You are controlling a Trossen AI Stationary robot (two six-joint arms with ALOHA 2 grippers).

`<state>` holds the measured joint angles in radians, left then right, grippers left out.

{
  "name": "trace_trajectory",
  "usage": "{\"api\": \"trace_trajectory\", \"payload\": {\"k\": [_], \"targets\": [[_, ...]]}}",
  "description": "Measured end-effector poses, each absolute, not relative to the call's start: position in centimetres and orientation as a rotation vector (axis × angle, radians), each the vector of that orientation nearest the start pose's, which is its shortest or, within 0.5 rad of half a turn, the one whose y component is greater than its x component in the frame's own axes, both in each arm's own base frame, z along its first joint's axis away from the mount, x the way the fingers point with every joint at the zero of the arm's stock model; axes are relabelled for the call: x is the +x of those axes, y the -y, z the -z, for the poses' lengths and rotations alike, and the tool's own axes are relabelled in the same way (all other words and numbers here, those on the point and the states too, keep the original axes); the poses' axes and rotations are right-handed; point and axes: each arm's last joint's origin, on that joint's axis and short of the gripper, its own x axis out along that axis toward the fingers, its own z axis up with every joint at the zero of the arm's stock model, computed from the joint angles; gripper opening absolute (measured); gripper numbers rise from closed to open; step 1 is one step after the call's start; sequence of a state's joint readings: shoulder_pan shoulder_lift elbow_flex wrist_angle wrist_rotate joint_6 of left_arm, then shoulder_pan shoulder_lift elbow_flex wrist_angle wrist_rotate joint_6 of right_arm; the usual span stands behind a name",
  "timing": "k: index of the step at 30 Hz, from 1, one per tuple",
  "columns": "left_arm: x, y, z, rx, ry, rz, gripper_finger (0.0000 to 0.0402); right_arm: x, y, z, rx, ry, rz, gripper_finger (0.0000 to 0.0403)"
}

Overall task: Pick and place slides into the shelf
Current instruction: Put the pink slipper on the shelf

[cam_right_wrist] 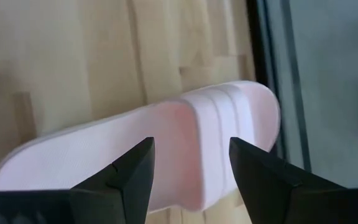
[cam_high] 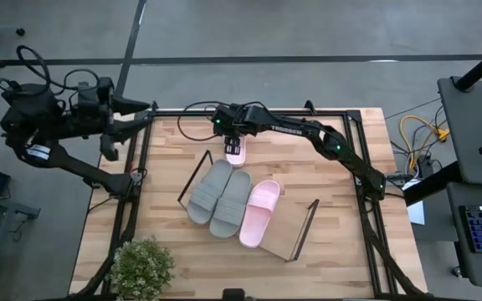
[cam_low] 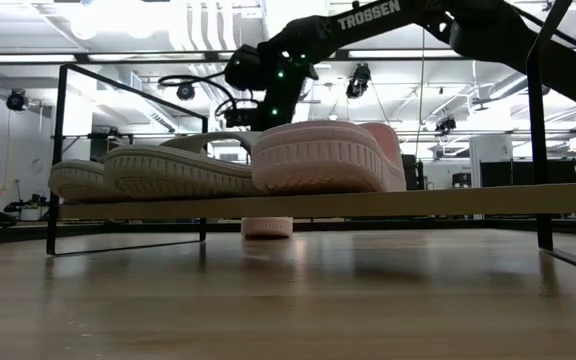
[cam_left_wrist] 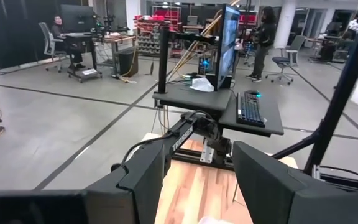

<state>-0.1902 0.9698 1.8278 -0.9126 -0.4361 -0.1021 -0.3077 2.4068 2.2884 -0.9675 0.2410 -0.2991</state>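
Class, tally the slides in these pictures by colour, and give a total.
Grey slides: 2
Pink slides: 2, one on the shelf, one on the table under the right gripper
Total: 4

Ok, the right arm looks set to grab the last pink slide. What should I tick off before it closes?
1. Right gripper open: ok.
2. Fingers straddle the loose pink slide at its strap: ok.
3. Gripper low enough to grip: not yet.
4. Free slot on the shelf beside the shelved pink slide: ok.
5. Grey pair already on the shelf: ok.
6. Left gripper at the table's far left corner, clear of the path: ok.
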Motion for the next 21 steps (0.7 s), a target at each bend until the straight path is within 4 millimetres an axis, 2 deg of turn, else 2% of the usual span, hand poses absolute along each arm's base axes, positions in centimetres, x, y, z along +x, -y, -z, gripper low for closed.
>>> {"api": "trace_trajectory", "payload": {"k": [4, 8, 16, 21], "targets": [[6.7, 0.1, -53.9, -0.087, -0.038, -0.239, 0.0176, 48.6, 16.1, -22.0, -0.261, -1.173, 0.303, 0.0199], [5.7, -0.1, -53.8, -0.109, -0.037, -0.218, 0.0176, 48.6, 16.4, -21.5, -0.246, -1.162, 0.379, 0.0198], [3.8, -0.3, -53.7, -0.119, -0.018, -0.173, 0.0176, 48.5, 16.3, -20.1, -0.245, -1.183, 0.397, 0.0198], [3.3, -0.4, -53.6, -0.121, -0.014, -0.152, 0.0176, 48.6, 16.6, -19.7, -0.236, -1.165, 0.477, 0.0198]]}}
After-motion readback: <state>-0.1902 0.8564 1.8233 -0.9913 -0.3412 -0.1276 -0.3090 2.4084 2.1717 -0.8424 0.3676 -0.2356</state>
